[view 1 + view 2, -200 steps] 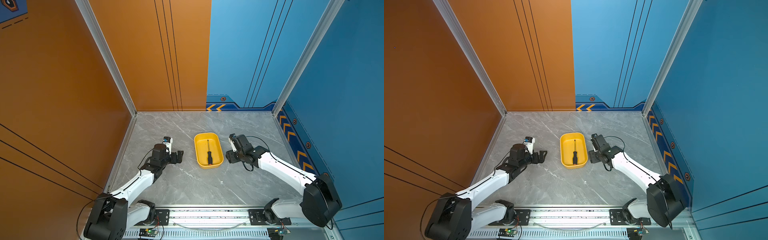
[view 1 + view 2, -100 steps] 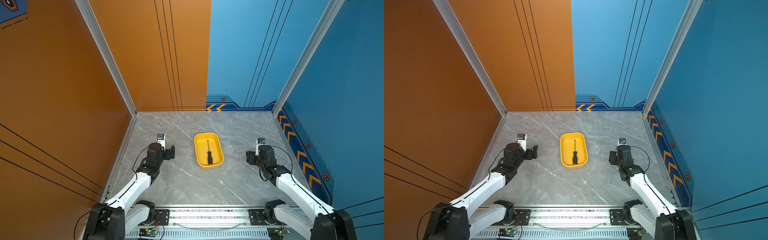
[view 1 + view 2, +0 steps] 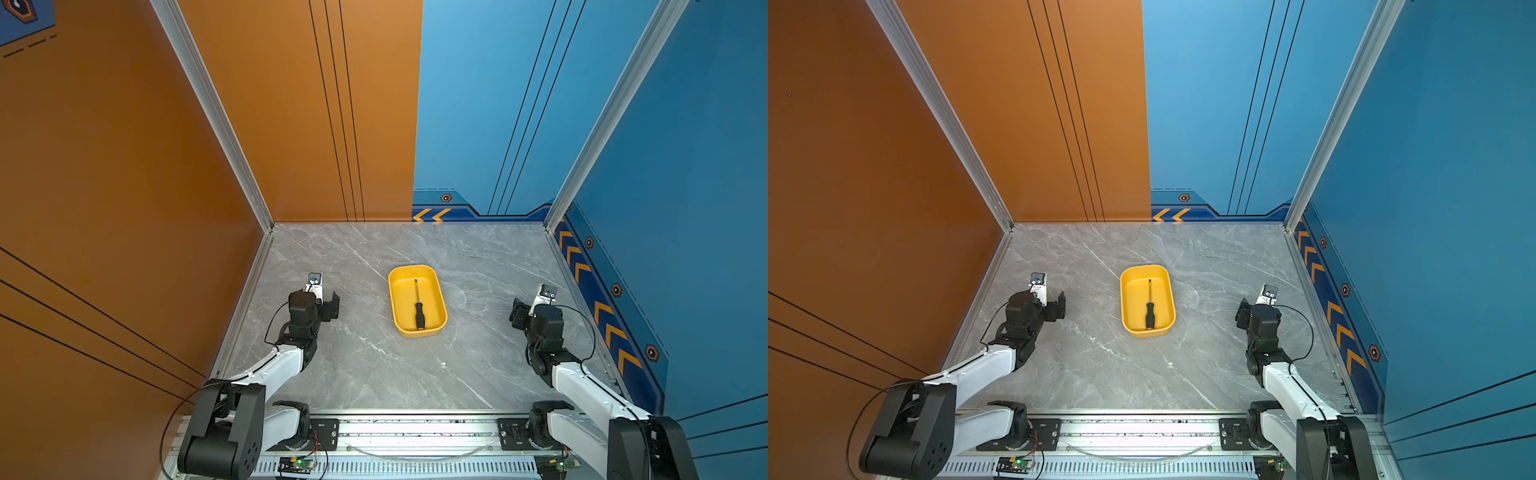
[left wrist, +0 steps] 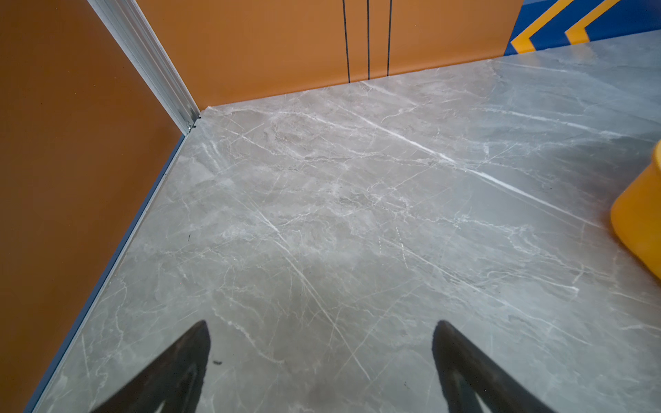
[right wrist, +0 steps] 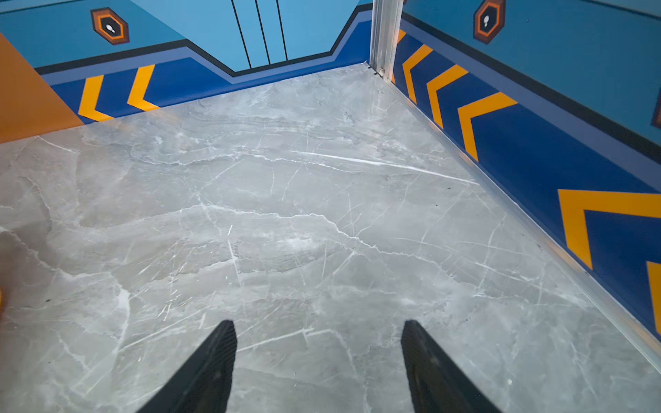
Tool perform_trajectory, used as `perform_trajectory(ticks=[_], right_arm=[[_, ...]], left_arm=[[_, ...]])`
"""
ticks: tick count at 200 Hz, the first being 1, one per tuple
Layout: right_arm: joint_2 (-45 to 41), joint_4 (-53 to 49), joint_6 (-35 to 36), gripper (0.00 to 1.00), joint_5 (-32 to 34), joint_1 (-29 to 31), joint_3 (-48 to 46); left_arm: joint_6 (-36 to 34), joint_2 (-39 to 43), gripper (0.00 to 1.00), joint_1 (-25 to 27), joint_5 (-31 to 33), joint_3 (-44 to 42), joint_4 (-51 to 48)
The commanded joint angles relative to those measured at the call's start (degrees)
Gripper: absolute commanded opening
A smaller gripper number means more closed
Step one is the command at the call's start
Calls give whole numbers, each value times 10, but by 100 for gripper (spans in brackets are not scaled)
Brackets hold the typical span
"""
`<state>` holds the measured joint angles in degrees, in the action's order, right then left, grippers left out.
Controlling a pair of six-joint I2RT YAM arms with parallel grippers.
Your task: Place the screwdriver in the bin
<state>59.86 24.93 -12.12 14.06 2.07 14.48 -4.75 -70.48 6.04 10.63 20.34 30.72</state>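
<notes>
The grey marble worktop (image 3: 374, 365) carries only the yellow bin (image 3: 441, 312), which sits about midway between its left and right edges and nearer the back edge than the front rail. Both arms stand well apart from it, one toward each side edge, likely parked clear because nothing is left to carry. The left gripper (image 4: 322, 332) and the right gripper (image 5: 318, 330) each hang over bare stone with fingers (image 5: 214, 361) spread and nothing between them, a released pose that suits a finished drop. The screwdriver (image 3: 417, 305) lies flat on the floor of the bin, roughly along its length, the thin shaft pointing to the back edge and the handle with its orange cap by the front wall; by my reading the task is done. Both top views show the tool inside the bin, which neither wrist view can: the left wrist view catches only a corner of the bin's outer wall (image 4: 640, 214), and the right wrist view shows mostly worktop and blue wall.
</notes>
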Motion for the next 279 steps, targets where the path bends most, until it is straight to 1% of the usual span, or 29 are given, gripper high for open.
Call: perform_trajectory(ticks=[1,27,43,70,94,108,115,127,148,183,190,198,205,231,279], right_arm=[[37,118,14,71,25,-10,-6],[91,181,19,71,31,-15,-5],[112,193,23,71,26,-16,4],[156,243,28,71,17,-20,12],[203,297,34,71,11,-21,13],[231,323,36,71,6,-21,13],[243,334,37,71,4,-21,13],[249,332,40,71,-1,-20,17],[258,327,43,71,-3,-18,24],[290,302,71,71,2,3,56],[286,278,78,71,7,10,64],[285,279,78,71,7,11,64],[290,292,79,72,8,11,61],[288,285,79,74,6,11,62],[287,283,78,84,3,9,63]], left_arm=[[-10,-33,98,-11,-38,-11,74],[-13,-55,98,-18,-50,-4,99],[-12,-67,98,-24,-49,-7,129],[-5,-63,98,-33,-69,-11,130],[1,-69,98,-38,-112,-19,157],[2,-103,98,-41,-141,-30,217],[1,-125,98,-40,-138,-37,256],[8,-154,98,-42,-118,-42,294],[19,-195,98,-47,-107,-37,328],[26,-191,98,-49,-89,-6,264],[26,-191,98,-49,-89,3,243],[28,-192,98,-52,-89,13,225],[36,-192,98,-57,-89,16,221],[44,-193,98,-66,-100,16,221],[44,-193,98,-67,-103,16,221]])
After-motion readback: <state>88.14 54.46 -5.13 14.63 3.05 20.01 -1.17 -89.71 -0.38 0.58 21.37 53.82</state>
